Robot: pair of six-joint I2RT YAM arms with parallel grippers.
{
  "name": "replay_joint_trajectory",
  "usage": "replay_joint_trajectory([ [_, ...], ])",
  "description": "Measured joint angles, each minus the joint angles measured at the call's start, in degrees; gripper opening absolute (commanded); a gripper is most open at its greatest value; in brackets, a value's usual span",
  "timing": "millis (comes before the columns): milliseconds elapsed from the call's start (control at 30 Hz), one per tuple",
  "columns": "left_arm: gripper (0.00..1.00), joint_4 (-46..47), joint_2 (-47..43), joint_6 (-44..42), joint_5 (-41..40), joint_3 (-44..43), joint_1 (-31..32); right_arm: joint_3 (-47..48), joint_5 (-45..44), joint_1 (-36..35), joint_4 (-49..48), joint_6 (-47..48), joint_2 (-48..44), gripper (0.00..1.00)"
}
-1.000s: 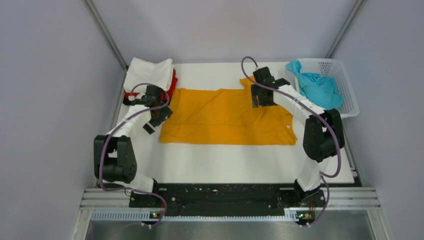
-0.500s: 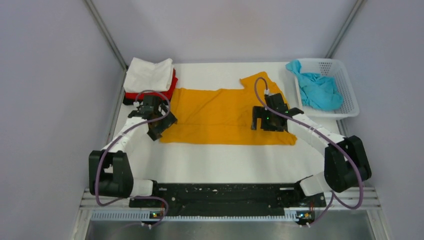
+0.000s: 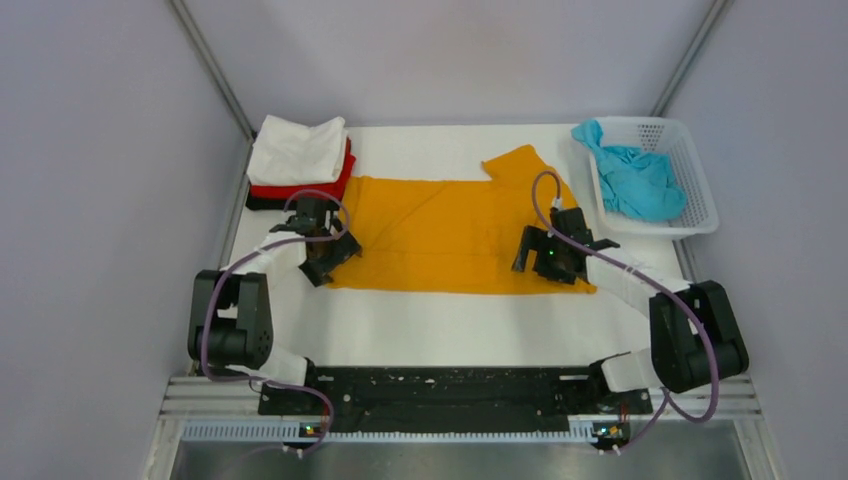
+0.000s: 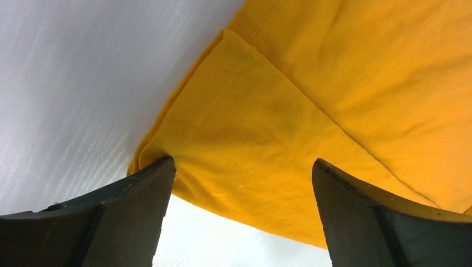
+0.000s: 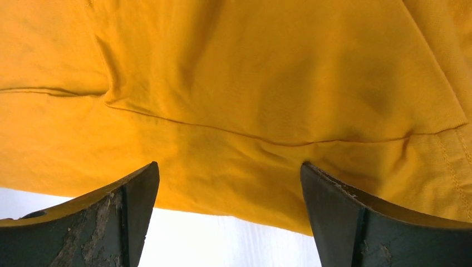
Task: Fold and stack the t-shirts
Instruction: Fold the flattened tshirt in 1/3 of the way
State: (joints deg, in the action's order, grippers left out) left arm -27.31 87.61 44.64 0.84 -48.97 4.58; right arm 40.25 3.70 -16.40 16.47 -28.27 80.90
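Orange-yellow t-shirt [image 3: 440, 235]: lies flat mid-table [image 3: 450, 320], one sleeve showing at the far right.
Left gripper [image 4: 242, 167]: jaws spread wide over the shirt's near-left corner.
Right gripper [image 5: 229, 169]: jaws spread wide over the near hem at the right end; contact with the cloth is unclear.
White t-shirt [image 3: 297, 150]: folded on the red t-shirt [image 3: 300, 188], far left.
Black t-shirt [image 3: 262, 203]: beneath them, mostly hidden.
Teal t-shirt [image 3: 635, 180]: crumpled in the basket [image 3: 690, 150].
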Motion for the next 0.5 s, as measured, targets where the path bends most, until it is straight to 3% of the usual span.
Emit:
replay_joint_trajectory([
  [200,0.99,1.9,-7.2,0.4,-0.2,6.9,0.1,-4.7,-1.2,0.6,3.9,-1.5,-6.9,0.97],
  [500,0.99,-1.9,-26.3,3.2,1.9,20.0,0.4,-10.7,-2.1,0.9,12.7,-7.6,-18.3,0.97],
])
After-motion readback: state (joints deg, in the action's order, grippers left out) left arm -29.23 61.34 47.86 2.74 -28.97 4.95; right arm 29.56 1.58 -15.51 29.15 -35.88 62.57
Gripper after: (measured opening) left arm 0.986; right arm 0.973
